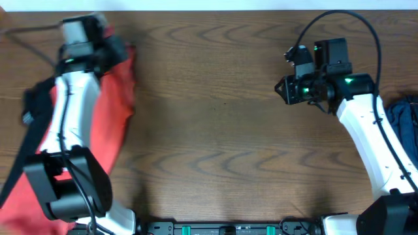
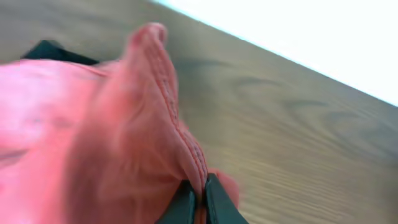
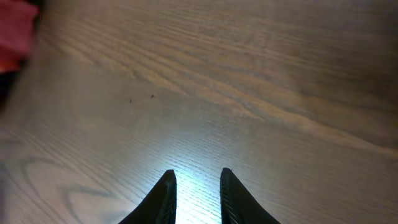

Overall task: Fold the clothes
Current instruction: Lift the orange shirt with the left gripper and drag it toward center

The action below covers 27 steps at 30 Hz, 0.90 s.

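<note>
The coral-red T-shirt (image 1: pixel 114 111) lies bunched along the table's left side, partly under my left arm. My left gripper (image 1: pixel 121 49) is shut on its stitched hem (image 2: pixel 186 146), pinching a raised fold of the shirt between the fingertips (image 2: pixel 200 190). A black garment (image 1: pixel 31 111) lies under the red one at the far left and shows again as a black garment (image 2: pixel 50 50) in the left wrist view. My right gripper (image 1: pixel 281 90) hovers over bare wood at the right. In the right wrist view its gripper (image 3: pixel 197 177) is open by a narrow gap with nothing in it.
A dark blue garment (image 1: pixel 405 117) lies at the right table edge beside my right arm. The wooden tabletop (image 1: pixel 215 124) stretches between the two arms. A bit of red cloth (image 3: pixel 15 31) shows at the top left of the right wrist view.
</note>
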Tool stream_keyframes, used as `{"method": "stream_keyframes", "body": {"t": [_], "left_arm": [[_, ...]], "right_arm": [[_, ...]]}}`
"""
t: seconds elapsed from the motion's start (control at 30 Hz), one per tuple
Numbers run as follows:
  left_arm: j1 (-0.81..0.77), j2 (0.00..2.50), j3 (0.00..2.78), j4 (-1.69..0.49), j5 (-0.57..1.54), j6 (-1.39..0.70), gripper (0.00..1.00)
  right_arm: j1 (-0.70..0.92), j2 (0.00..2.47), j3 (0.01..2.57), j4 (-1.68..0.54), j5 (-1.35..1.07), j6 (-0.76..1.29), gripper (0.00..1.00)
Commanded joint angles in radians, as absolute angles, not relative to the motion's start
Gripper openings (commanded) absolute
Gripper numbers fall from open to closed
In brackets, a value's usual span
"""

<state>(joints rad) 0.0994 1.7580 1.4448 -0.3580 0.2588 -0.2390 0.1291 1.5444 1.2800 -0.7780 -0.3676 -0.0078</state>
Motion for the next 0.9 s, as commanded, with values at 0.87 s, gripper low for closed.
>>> {"method": "stream_keyframes", "body": {"t": [0.87], "left_arm": [[-0.099,1.476,1.536,-0.423,0.329,-0.203,0.07]], "right_arm": [[0.054,1.543,1.294,-0.788,-0.459,0.030,0.22]]}}
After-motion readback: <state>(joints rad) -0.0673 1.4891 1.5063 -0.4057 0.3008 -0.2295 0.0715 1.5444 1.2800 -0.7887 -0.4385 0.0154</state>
